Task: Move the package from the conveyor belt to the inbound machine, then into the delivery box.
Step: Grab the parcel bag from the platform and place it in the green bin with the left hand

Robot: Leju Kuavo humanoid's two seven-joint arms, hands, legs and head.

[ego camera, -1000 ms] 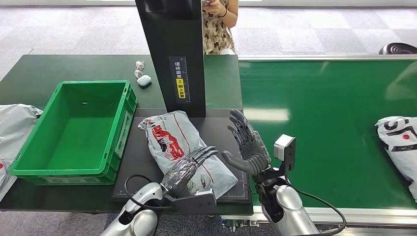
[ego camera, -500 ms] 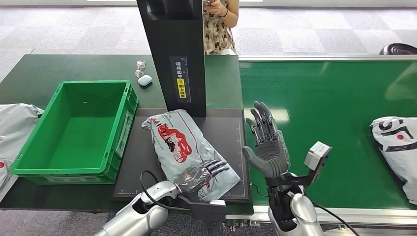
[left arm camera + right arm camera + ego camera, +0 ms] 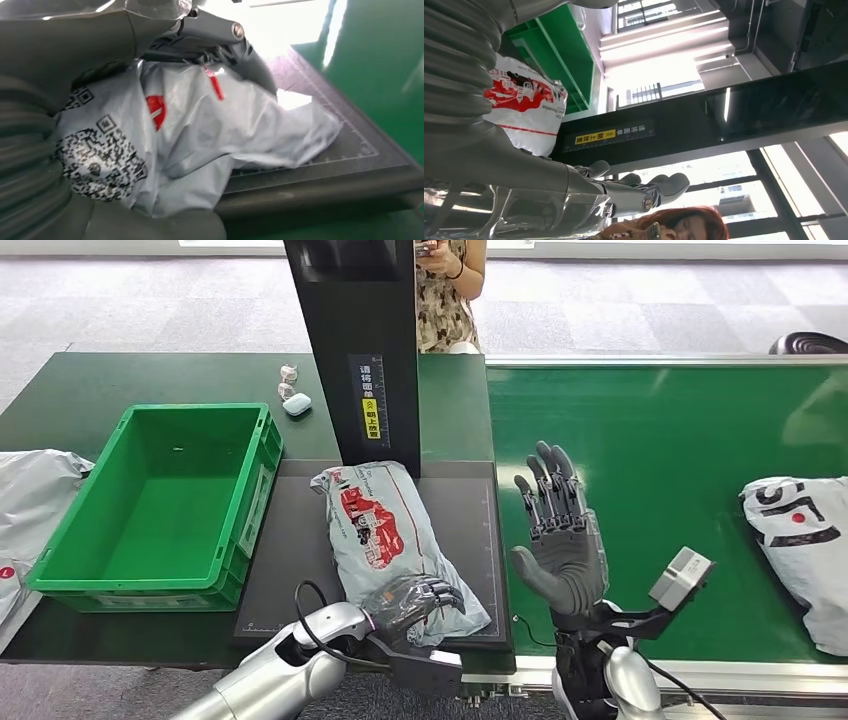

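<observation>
Package [image 3: 392, 538] is a grey crinkly poly mailer with red print and QR labels, lying on the inbound machine's black scan plate [image 3: 460, 502], just beside the green delivery box [image 3: 150, 502]. Left hand [image 3: 418, 600] has its fingers curled on the bag's near end, looks like a grip on loose film. Right hand [image 3: 560, 540] is up over the edge of the green conveyor belt [image 3: 660, 440], fingers spread, holding nothing

Risk as I see it: that slick soft plastic could slide out of the hand or sag and catch the crate's hard ribbed rim on the way over. Black scanner tower [image 3: 360, 350] stands close behind too. Another mailer [image 3: 800, 540] waits on the belt
</observation>
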